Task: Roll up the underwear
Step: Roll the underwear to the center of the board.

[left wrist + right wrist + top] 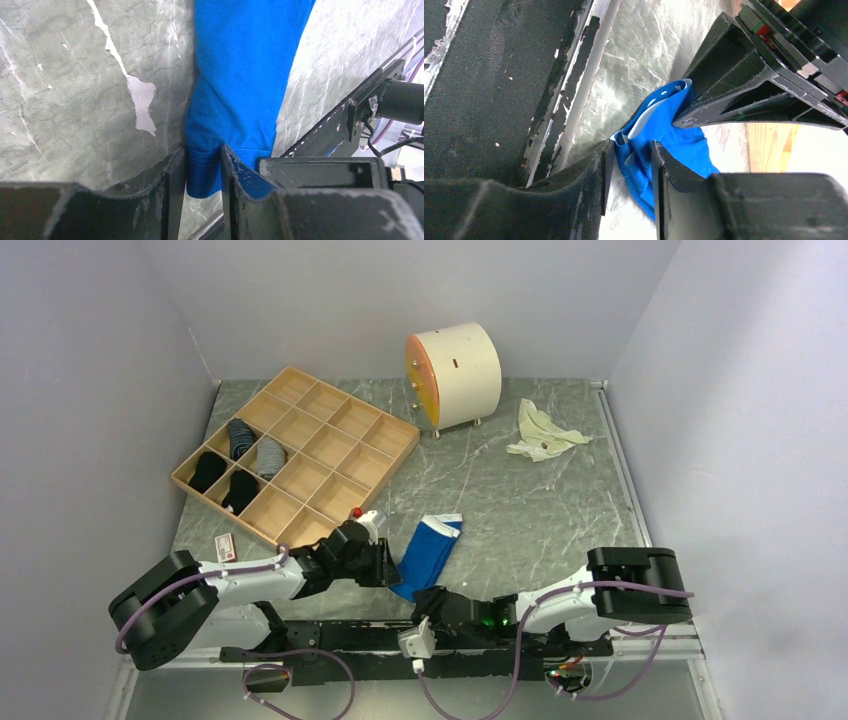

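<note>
Blue underwear (pixel 430 545) lies on the table (pixel 540 500), its near end right by the front edge, btw the 2 arms. Left gripper (pixel 204 156) is pinched on the near hem. Right gripper (pixel 631 150) is pinched on a bunched bit w/ a white band, just beside it. Both bites look small, so the cloth could slip out once rolling starts. Grippers are v. close & could bump. If one pulls harder, the roll may go crooked or loose.

Underwear (pixel 428 552): lying near-centre on the table (pixel 520 500), its near end sitting inside the left gripper (pixel 202 167) and right gripper (pixel 631 162).
Tray (pixel 330 445): sitting far-left, holding socks (pixel 240 435).
Cloth (pixel 543 432): lying far-right.
</note>
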Controlling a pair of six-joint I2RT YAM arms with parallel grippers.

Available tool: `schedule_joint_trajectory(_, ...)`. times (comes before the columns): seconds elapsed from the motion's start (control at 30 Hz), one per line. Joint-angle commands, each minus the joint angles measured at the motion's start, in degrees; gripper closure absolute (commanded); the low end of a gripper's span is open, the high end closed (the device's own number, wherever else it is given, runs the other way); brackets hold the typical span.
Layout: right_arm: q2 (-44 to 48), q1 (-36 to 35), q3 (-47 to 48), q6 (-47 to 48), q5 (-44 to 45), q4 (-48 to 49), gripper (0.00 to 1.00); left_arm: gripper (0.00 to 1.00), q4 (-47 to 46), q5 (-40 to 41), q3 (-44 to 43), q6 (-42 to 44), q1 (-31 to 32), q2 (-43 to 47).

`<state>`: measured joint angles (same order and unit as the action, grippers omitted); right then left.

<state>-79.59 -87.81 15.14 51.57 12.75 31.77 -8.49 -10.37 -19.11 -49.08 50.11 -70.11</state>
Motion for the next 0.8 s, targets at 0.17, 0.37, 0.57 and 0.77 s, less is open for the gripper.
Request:
schedule_joint_trajectory(0.17, -3.95, -0.22, 2.22, -4.19, 0.87, -2.00, 0.90, 0.62, 5.10, 2.94, -0.12, 1.16, -0.34, 1.44)
schedule_joint_trajectory(0.37, -0.33, 3.54, 1.64, -12.25, -6.37, 2.27, 1.00, 0.49, 6.59, 4.47, -0.27, 0.68, -1.11, 5.58)
schedule_joint_trajectory(0.57, 3.68, 8.44, -3.59, -25.85, -15.16, 14.89, 1.00, 0.38, 8.17, 4.68, -1.81, 1.61, -2.39, 7.78)
schedule_joint_trajectory(0.77, 3.86, 12.53, -8.27, -40.03, -16.83, 25.74, 1.00, 0.29, 5.58, 2.70, -2.10, 1.23, -2.86, 7.36)
